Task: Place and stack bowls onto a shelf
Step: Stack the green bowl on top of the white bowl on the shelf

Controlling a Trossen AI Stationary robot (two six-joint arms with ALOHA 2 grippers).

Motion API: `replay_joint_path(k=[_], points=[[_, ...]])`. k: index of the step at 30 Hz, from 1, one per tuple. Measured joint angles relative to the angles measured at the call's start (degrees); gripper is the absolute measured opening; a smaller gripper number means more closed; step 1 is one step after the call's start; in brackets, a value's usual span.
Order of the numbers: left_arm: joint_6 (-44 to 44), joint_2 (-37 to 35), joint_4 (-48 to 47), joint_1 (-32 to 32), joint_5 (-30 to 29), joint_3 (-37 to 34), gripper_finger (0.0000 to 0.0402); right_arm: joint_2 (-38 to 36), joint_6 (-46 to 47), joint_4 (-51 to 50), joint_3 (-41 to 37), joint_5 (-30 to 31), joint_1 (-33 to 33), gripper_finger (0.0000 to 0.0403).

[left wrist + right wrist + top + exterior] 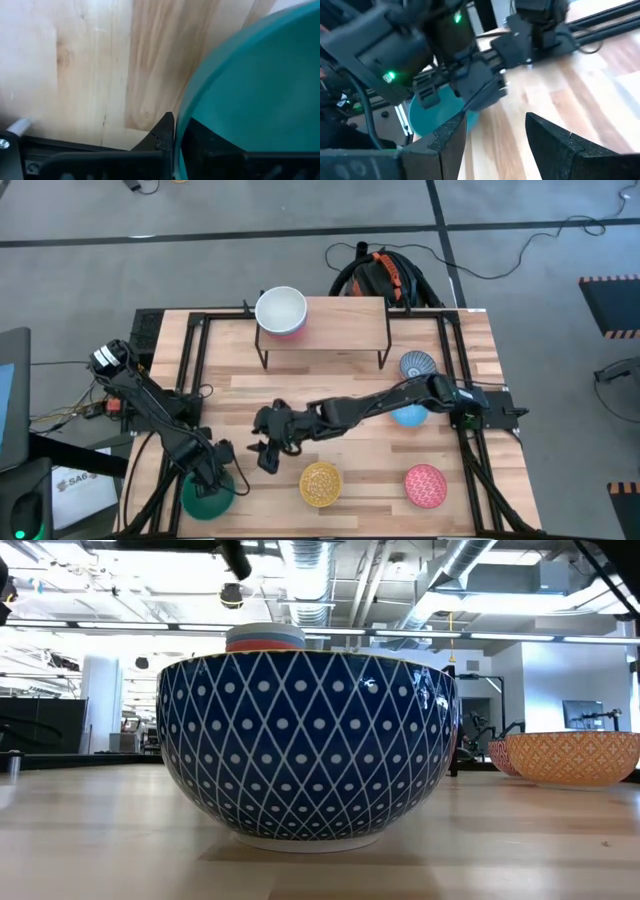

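The left gripper (213,478), fingers astride the teal bowl's (205,498) rim at the table's near-left corner, has the shelf (340,330) far across, while the open, empty right gripper (266,442) hangs just beside.

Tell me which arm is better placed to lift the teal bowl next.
Left. Its end effector already straddles the teal bowl rim at the table's front left; the right end effector is open and empty nearby.
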Motion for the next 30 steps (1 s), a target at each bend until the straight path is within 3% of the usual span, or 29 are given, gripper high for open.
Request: replay_joint_path(k=[10,16,24,27,30], points=[[-1.4,0.0,-0.6,1.0,-0.1,1.0,0.0000,-9.9,-1.4,-8.7,0.0,1.3,-2.6,0.0228],[-0.7,-2.2,-7.9,4.3,-5.5,7.0,0.0000,-17.5,-1.4,-17.5,0.0,1.3,-4.0,0.0220],[0.9,-7.5,-22.9,13.5,-21.4,20.5,0.0000,-28.1,1.9,-32.8,0.0,4.0,-3.9,0.0214],[1.6,-8.2,-28.0,19.4,-30.0,26.6,0.0000,-31.9,2.7,-36.2,0.0,4.1,-4.3,0.0214],[7.7,-8.2,-29.7,26.5,-35.5,32.5,0.0000,-34.8,3.3,-39.4,0.0,4.1,-5.1,0.0214]])
